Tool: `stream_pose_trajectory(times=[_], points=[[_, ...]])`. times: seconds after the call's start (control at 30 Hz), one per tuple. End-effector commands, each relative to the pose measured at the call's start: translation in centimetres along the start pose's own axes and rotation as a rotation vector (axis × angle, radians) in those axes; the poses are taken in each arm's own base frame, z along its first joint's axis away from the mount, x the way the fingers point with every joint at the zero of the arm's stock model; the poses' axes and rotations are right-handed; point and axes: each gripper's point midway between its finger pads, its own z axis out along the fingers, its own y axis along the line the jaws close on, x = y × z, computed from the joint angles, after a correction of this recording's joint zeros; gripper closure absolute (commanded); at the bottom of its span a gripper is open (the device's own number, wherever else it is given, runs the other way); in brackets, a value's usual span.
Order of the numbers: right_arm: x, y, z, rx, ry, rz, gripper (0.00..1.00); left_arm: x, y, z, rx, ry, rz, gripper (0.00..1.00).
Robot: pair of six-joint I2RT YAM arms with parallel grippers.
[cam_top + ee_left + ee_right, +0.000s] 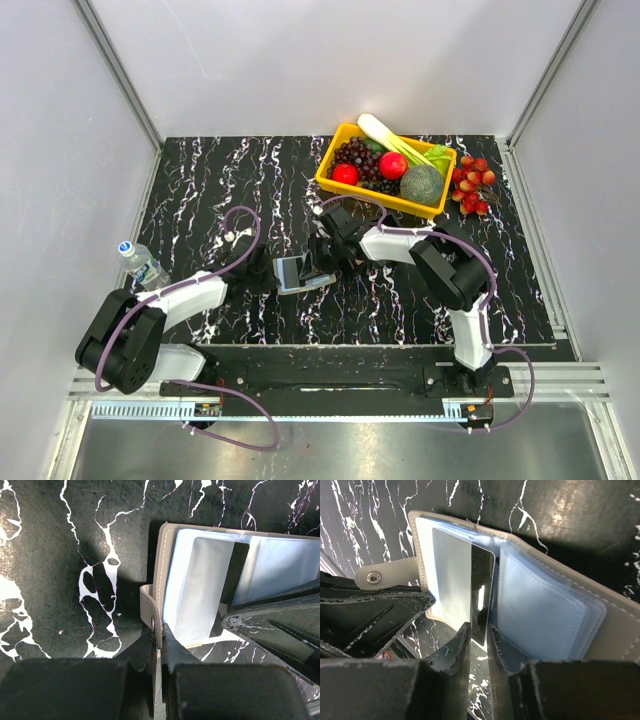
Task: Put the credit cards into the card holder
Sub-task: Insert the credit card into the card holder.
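Note:
The card holder (pixel 300 272) is a grey case with clear sleeves, lying open on the black marbled table between both arms. My left gripper (pixel 270 272) is shut on the edge of its grey cover (pixel 159 580), pinching it between both tips (pixel 161 636). My right gripper (pixel 324 260) reaches in from the other side. Its jaws (pixel 479 628) stand a narrow gap apart on either side of a thin dark glossy sheet (pixel 483 592) that stands between the sleeves. Whether that sheet is a card or a sleeve, and whether it is gripped, I cannot tell. The credit cards are otherwise out of view.
A yellow basket (pixel 332 185) of fruit and vegetables stands at the back right, with red grapes (pixel 472 186) beside it. A water bottle (pixel 142 264) stands at the left table edge. The snap tab (pixel 382 575) of the holder sticks out toward the left fingers.

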Motion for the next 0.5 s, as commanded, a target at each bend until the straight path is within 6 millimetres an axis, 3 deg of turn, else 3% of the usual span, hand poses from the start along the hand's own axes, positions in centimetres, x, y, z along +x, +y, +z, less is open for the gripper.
stream_pose_trajectory(times=[0.0,0.13,0.33,0.47], points=[[-0.9,1.8,0.2,-0.079,0.001,-0.041,0.75,-0.6,0.1,0.1,-0.006,-0.026,0.019,0.99],[-1.2,1.8,0.5,-0.076,-0.007,-0.049,0.73,-0.7,0.1,0.2,-0.006,-0.028,0.019,0.91],[-1.5,2.2,0.6,-0.101,-0.007,-0.079,0.71,-0.6,0.1,0.2,-0.004,-0.028,0.028,0.88],[-1.1,3.5,0.6,-0.182,0.02,-0.122,0.69,-0.6,0.1,0.3,-0.005,-0.025,0.028,0.87]])
